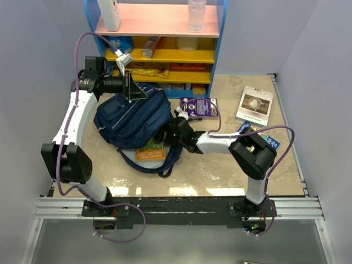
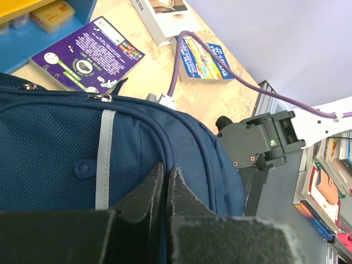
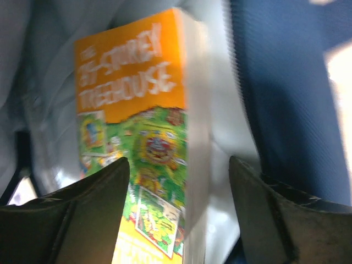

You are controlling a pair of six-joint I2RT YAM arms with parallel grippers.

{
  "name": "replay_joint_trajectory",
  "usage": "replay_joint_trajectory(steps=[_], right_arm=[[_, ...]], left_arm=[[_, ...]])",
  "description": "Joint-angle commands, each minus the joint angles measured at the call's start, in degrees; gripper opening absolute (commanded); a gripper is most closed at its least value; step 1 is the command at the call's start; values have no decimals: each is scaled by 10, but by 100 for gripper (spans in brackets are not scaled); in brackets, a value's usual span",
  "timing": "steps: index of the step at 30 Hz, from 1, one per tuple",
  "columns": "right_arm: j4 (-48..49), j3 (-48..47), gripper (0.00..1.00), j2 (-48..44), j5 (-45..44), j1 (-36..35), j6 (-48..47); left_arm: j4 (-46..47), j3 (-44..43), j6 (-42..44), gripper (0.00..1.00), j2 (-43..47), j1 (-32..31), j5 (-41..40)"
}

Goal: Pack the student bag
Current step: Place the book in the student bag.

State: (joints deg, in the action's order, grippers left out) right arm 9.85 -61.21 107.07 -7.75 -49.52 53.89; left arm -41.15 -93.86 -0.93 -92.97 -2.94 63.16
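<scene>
The navy student bag (image 1: 132, 118) lies on the table's left-centre, its light stripe showing in the left wrist view (image 2: 104, 159). My left gripper (image 1: 132, 91) (image 2: 169, 168) is at the bag's far top edge, jaws shut with blue fabric pinched between them. My right gripper (image 1: 168, 135) (image 3: 179, 162) reaches into the bag's opening from the right, jaws open wide. An orange and green Treehouse book (image 3: 143, 126) stands between its fingers against the bag's pale lining, touched by neither finger. The book's end sticks out at the bag's near side (image 1: 150, 151).
A purple book (image 1: 199, 106) (image 2: 88, 52) lies right of the bag. A white book (image 1: 254, 104) and a blue book (image 1: 263, 137) (image 2: 201, 58) lie at the right. A blue and yellow shelf (image 1: 165, 55) with bottles and packets stands behind.
</scene>
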Motion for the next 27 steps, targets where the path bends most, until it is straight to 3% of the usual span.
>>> replay_joint_trajectory(steps=[1, 7, 13, 15, 16, 19, 20, 22, 27], right_arm=[[96, 36, 71, 27, 121, -4, 17], [67, 27, 69, -2, 85, -7, -5], [82, 20, 72, 54, 79, -19, 47], [111, 31, 63, 67, 79, -24, 76], [163, 39, 47, 68, 79, -24, 86], [256, 78, 12, 55, 79, -24, 121], [273, 85, 7, 47, 79, -24, 123], [309, 105, 0, 15, 79, -24, 126], [420, 166, 0, -50, 79, -22, 111]], left_arm=[[68, -14, -34, 0, 44, -7, 87], [68, -10, -33, 0, 47, -7, 86], [104, -1, -69, 0, 59, -8, 92], [103, -1, -72, 0, 62, -8, 94], [103, -1, -72, 0, 62, -8, 94], [100, 1, -68, 0, 65, -8, 93], [99, 2, -66, 0, 66, -8, 93], [92, 3, -56, 0, 65, -8, 87], [79, 5, -31, 0, 62, -7, 72]])
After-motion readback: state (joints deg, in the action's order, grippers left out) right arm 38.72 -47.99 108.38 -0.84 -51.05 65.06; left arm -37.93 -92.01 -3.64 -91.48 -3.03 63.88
